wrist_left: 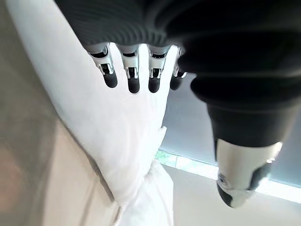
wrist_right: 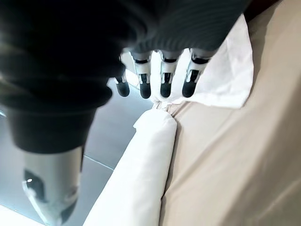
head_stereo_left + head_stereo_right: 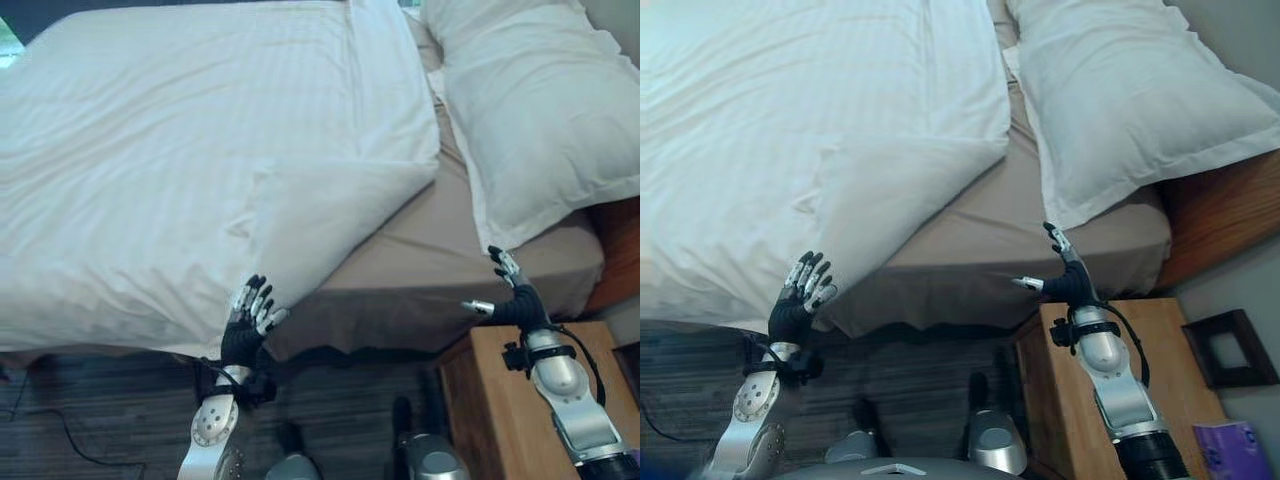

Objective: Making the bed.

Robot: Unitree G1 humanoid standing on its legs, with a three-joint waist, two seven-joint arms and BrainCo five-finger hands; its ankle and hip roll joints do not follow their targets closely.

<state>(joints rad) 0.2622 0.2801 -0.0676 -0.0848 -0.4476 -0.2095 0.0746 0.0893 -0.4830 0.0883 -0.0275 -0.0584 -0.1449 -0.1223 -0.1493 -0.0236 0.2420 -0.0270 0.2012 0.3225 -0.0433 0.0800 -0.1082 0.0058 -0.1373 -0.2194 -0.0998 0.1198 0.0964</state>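
Left hand (image 3: 248,318) raised at the duvet (image 3: 190,140) edge, fingers spread, holding nothing. Right hand (image 3: 1068,278) up near the pillow (image 3: 1120,95) corner (fingers spread, empty).

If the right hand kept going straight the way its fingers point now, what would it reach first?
Most likely the lower corner of the pillow. The right hand is open, fingers aimed up at that corner, which hangs just past the fingertips over the tan sheet. Depth is unclear, so it might brush the sheet's edge first.
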